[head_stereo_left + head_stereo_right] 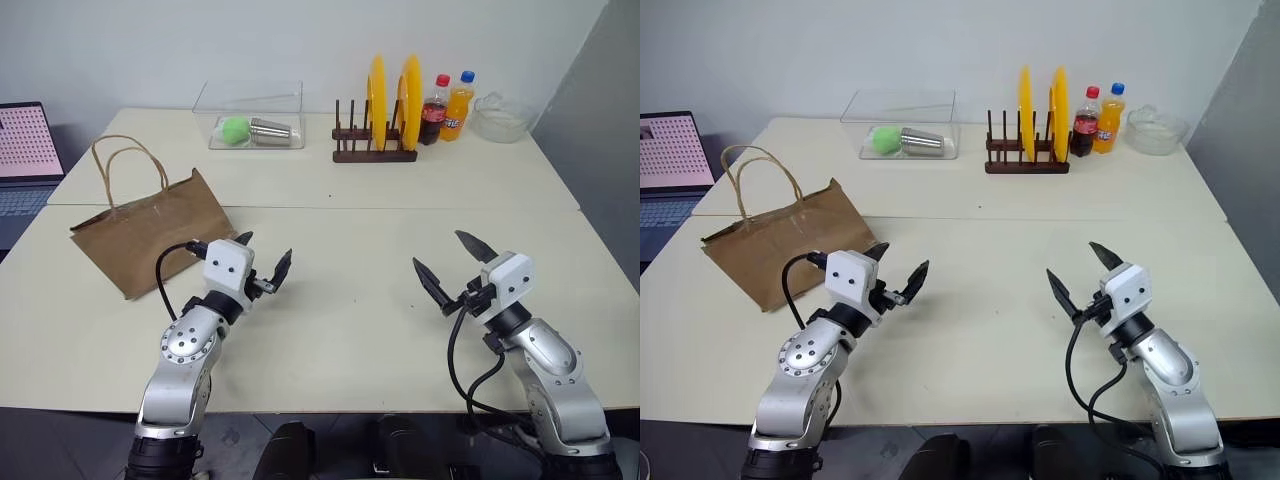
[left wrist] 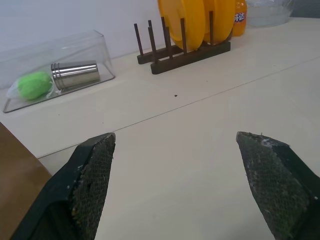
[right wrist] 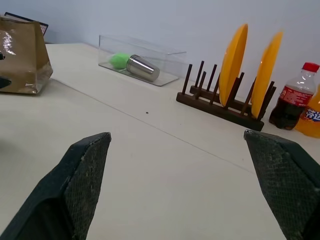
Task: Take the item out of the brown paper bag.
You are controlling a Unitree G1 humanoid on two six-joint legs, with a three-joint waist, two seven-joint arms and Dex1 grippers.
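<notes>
i find the brown paper bag (image 1: 150,235) standing upright on its base near the left edge of the table (image 1: 350,320), its long axis running slantwise, mouth facing up. its two thin twisted-paper loop handles (image 1: 128,165) stand up from the mouth end, arching toward the far left corner. the paper is matte kraft, creased, rectangular in outline. nothing of its contents is visible to me.

my left gripper (image 1: 265,262) hovers just beside the bag's near right corner, not touching it, black fingers spread wide and holding nothing. my right gripper (image 1: 455,265) hangs over the bare right half of the table, well apart from the bag, fingers likewise spread wide and empty. the left wrist view shows the finger pads (image 2: 92,175) carry a fine mesh texture, worn pale at the tips.

along the far edge: a clear plastic box (image 1: 250,115) holding a green ball (image 1: 235,127) and a ribbed steel cup (image 1: 272,131) lying on its side; a dark wooden plate rack (image 1: 372,145) with two yellow plates (image 1: 378,100) on edge; a cola bottle (image 1: 434,112), an orange soda bottle (image 1: 458,108), and a clear glass bowl (image 1: 500,118) near the far right corner.

the head views take in a laptop (image 1: 25,150) off the left edge. the left wrist view catches only a brown sliver of the bag, while the right wrist view shows its end face with a glossy patch
</notes>
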